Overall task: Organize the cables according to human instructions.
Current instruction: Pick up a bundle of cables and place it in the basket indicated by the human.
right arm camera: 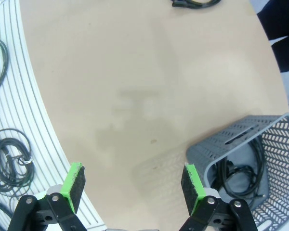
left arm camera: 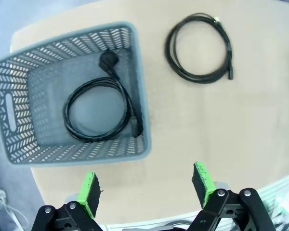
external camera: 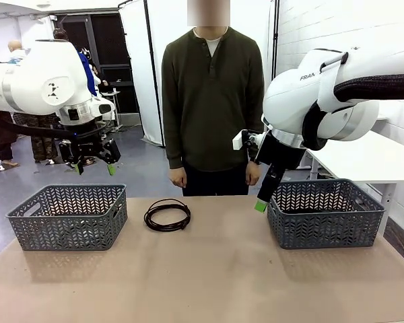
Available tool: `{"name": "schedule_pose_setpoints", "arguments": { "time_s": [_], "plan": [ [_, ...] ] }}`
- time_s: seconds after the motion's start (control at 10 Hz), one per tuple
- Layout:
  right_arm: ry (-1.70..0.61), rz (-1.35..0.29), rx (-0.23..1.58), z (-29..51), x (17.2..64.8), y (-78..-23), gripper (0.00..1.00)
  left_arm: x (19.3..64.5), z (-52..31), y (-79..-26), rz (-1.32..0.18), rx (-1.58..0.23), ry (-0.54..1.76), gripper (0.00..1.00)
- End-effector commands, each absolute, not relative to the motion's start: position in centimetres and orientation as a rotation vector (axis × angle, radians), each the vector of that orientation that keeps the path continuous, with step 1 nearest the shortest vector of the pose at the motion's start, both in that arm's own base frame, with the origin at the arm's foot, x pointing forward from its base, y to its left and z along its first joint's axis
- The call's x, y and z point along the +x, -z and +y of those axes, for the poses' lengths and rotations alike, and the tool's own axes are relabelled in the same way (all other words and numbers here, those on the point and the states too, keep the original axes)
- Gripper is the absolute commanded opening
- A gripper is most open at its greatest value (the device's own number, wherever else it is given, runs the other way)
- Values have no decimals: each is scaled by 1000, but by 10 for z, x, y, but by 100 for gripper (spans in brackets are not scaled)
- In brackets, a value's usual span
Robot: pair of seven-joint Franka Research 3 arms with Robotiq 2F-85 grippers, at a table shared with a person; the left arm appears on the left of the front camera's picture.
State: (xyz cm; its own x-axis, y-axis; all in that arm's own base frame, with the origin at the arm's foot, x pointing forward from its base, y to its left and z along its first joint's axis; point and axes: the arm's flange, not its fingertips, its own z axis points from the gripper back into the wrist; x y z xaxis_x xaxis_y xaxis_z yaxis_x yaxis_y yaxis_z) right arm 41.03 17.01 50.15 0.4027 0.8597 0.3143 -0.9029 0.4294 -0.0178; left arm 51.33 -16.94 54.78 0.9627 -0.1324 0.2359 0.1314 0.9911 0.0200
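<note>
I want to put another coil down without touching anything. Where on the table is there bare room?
The widest bare patch is the near half of the table, in front of both baskets. Between the loose cable and the right basket is also free. The strip between the left basket and that cable is narrow. Both baskets already hold cables.

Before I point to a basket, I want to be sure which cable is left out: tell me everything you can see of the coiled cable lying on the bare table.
The loose cable is a thin black cord wound into a round coil of several loops, lying flat on the tan tabletop. It sits between the two grey baskets, nearer the left basket but apart from it. In the left wrist view small black plugs show at its ends. Nothing touches it but the table.
</note>
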Motion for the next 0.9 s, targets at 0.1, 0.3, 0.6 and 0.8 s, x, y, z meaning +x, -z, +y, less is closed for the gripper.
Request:
{"name": "schedule_pose_setpoints", "arguments": {
  "time_s": [0.1,0.3,0.6,0.8],
  "plan": [
    [-1118,-296,162,170,411,-501,100,469,-175,-530,-297,-20,416,100],
    [-1118,-296,162,170,411,-501,100,450,-178,-523,-318,-36,548,100],
    [-1118,-296,162,170,411,-501,100,431,-174,-517,-312,-144,648,100],
    [-1118,-296,162,170,411,-501,100,427,-172,-517,-293,-139,658,100]
  ]
}}
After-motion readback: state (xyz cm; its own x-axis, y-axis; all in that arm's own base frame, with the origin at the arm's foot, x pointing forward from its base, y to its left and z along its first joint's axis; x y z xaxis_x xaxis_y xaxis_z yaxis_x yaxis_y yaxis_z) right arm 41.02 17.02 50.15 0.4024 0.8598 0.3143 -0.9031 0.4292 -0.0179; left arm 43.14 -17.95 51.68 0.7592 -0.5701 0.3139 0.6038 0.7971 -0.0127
